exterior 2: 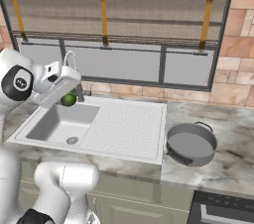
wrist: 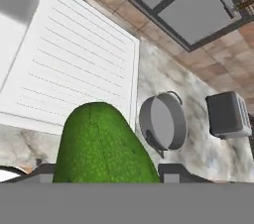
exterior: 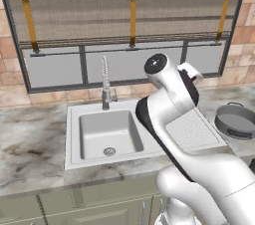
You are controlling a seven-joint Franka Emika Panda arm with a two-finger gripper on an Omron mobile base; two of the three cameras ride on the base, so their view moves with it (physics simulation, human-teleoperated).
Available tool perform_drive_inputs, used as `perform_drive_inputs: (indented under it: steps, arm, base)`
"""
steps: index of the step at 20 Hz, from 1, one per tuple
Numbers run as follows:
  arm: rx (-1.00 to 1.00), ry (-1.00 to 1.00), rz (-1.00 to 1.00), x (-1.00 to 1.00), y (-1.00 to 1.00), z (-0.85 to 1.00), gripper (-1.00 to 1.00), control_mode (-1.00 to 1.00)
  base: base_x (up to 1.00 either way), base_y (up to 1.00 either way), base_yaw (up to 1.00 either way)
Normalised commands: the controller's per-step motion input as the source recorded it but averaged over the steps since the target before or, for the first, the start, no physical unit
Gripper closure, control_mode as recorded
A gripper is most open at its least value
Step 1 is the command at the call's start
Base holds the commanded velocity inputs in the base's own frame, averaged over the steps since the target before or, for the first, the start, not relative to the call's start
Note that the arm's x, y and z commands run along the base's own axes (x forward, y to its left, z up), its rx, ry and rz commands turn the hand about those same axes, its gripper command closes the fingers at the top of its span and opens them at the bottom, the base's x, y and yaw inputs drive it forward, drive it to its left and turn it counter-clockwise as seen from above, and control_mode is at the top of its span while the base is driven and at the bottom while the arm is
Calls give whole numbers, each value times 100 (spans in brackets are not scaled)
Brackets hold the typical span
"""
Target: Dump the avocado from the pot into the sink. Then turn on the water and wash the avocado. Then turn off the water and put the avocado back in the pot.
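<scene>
My gripper [exterior 2: 69, 98] is shut on the avocado [exterior 2: 68, 100], a speckled, matte green lump, and holds it in the air over the back right part of the sink [exterior 2: 49, 124]. In the hand view the avocado [wrist: 99, 143] bulges large between the two dark fingertips [wrist: 173, 170]. The grey pot [exterior 2: 191, 143] stands on the counter right of the drainboard [exterior 2: 129, 124], and I see nothing inside it. It also appears as the pot [exterior: 235, 121] in the left base view and the pot [wrist: 161, 123] in the hand view. No water runs into the sink [exterior: 89, 124].
The faucet [exterior: 105, 82] rises behind the basin, partly hidden by my hand in the right base view. A grey toaster [wrist: 228, 115] sits beyond the pot. A stove edge [exterior 2: 223, 208] lies at the lower right. Marble counter [exterior: 30, 144] stretches left of the sink.
</scene>
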Motion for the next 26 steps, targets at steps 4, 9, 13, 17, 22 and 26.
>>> perform_drive_inputs:
  steps: [4,9,13,17,22,26]
  arm:
    - [1,0,-46,12,-100,-2,100,-100]
    - [3,0,-43,7,-100,-14,100,-100]
    - [8,0,-41,4,-100,-38,100,-100]
    - [18,0,-31,3,-100,-43,100,-100]
    - [22,-3,-15,6,-100,-41,100,-100]
    - [25,-14,0,9,-100,-44,100,-100]
  base:
    - [0,0,0]
    - [0,0,0]
    - [0,0,0]
    - [0,0,0]
    - [0,0,0]
    - [0,0,0]
